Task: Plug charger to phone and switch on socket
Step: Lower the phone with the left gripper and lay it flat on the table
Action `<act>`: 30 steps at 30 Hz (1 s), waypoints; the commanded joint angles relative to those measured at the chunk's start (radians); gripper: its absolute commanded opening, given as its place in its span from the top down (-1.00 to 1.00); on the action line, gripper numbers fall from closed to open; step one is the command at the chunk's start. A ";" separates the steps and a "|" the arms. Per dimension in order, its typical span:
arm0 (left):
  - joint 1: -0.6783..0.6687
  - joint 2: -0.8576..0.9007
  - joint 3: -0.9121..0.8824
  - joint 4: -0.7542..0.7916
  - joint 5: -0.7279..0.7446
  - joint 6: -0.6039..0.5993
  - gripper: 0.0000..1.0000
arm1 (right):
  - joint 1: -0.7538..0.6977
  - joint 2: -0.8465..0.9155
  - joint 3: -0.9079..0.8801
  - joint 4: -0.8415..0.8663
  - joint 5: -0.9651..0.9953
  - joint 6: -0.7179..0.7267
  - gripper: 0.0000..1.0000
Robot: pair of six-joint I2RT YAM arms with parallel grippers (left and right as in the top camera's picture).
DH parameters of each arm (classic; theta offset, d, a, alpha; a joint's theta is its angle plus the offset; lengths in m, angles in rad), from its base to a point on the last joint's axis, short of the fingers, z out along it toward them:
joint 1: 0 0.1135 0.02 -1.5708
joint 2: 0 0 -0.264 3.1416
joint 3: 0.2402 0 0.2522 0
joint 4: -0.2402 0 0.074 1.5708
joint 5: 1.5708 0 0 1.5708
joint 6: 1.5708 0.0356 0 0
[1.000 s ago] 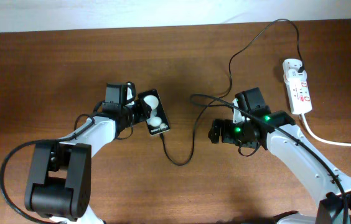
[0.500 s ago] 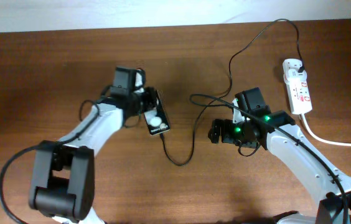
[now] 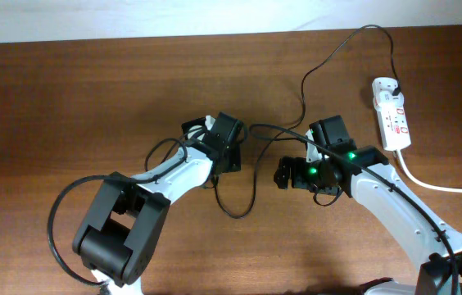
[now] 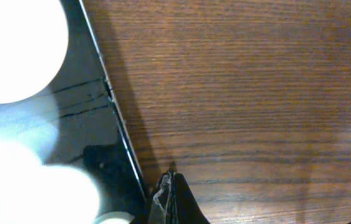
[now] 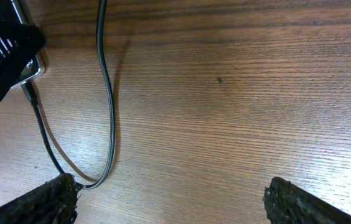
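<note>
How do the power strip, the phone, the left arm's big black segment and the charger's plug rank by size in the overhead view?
1. Left arm's big black segment, raised nearer the camera.
2. Power strip.
3. Charger's plug at the strip's end.
Phone: mostly hidden under the left gripper, so unranked.

Brown wood-grain tabletop [image 3: 67,98] under a glossy black phone [image 4: 79,109] with white round glare spots, a thin black charger [image 5: 109,99], and a white socket [image 3: 392,115] with red switch markings.
</note>
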 commanded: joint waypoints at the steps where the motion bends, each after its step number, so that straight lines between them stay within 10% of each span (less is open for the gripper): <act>1: 0.001 0.020 -0.002 -0.036 -0.019 0.016 1.00 | -0.001 -0.008 0.002 -0.001 -0.006 -0.007 -0.97; 16: 0.010 -0.016 0.229 -0.207 -0.079 0.039 1.00 | -0.001 -0.008 0.002 -0.004 -0.006 -0.008 -0.97; 30: 0.315 0.010 0.160 -0.167 -0.180 0.039 1.00 | -0.001 -0.008 0.002 -0.003 -0.006 -0.008 -0.97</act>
